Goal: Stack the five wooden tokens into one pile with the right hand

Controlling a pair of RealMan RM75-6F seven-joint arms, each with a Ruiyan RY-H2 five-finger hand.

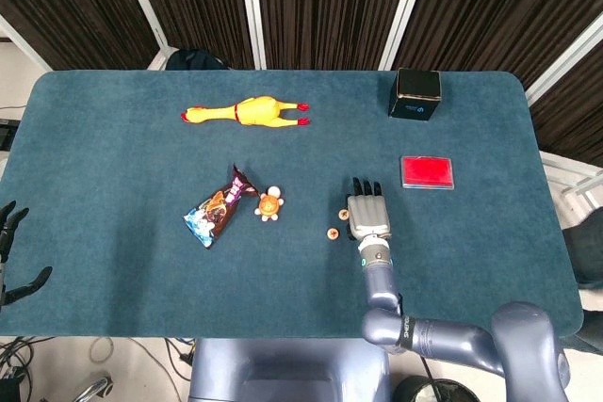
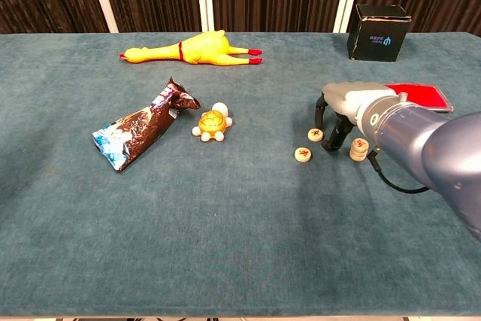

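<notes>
On the blue surface (image 2: 225, 246) we see a small pile of round wooden tokens (image 2: 359, 149), with two loose wooden tokens (image 2: 316, 134) just left of it. Our right hand (image 2: 340, 110) hangs over them, fingers (image 2: 331, 139) apart and pointing down, holding nothing. We think those two are left to stack.

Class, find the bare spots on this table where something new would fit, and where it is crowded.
Free: the near strip in front of the snack bag, and between the rubber chicken and black box. Crowded: around the right hand, loose tokens and token pile.
</notes>
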